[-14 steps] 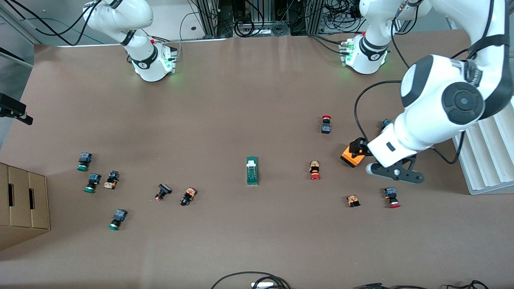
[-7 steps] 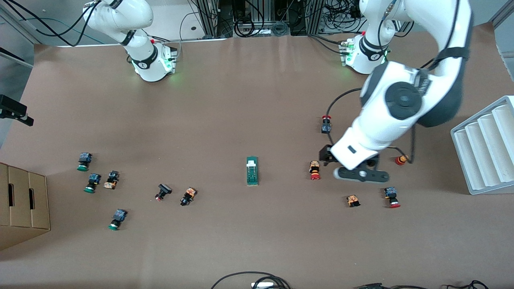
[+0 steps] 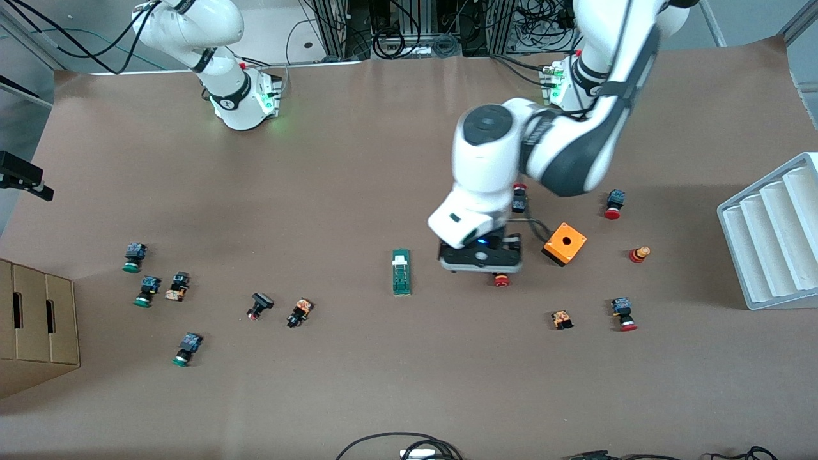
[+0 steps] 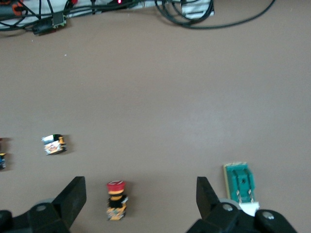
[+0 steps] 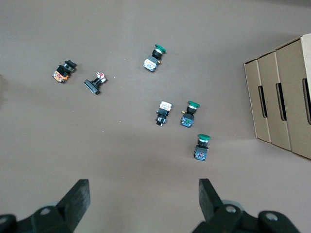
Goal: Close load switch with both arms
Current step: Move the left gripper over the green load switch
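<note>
The load switch (image 3: 401, 271), a narrow dark-green block with a white lever piece, lies flat near the middle of the table. In the left wrist view the load switch (image 4: 241, 187) sits just outside one finger. My left gripper (image 3: 480, 262) hangs open over the table beside the switch, toward the left arm's end. Its open fingers (image 4: 140, 187) are high above a red-capped push button (image 4: 116, 200) without touching it. My right gripper (image 5: 143, 189) is open and empty, high over the right arm's end of the table. The right arm shows only partly in the front view.
An orange cube (image 3: 565, 243) and several red-capped buttons (image 3: 624, 314) lie toward the left arm's end, next to a white ribbed rack (image 3: 770, 236). Green-capped buttons (image 3: 144, 291) and a cardboard box (image 3: 35, 326) are at the right arm's end. Cables (image 3: 396, 447) lie at the table's near edge.
The left arm has swung from the left arm's end of the table toward the middle, uncovering the orange cube, and now hangs beside the load switch. The right arm has not moved.
</note>
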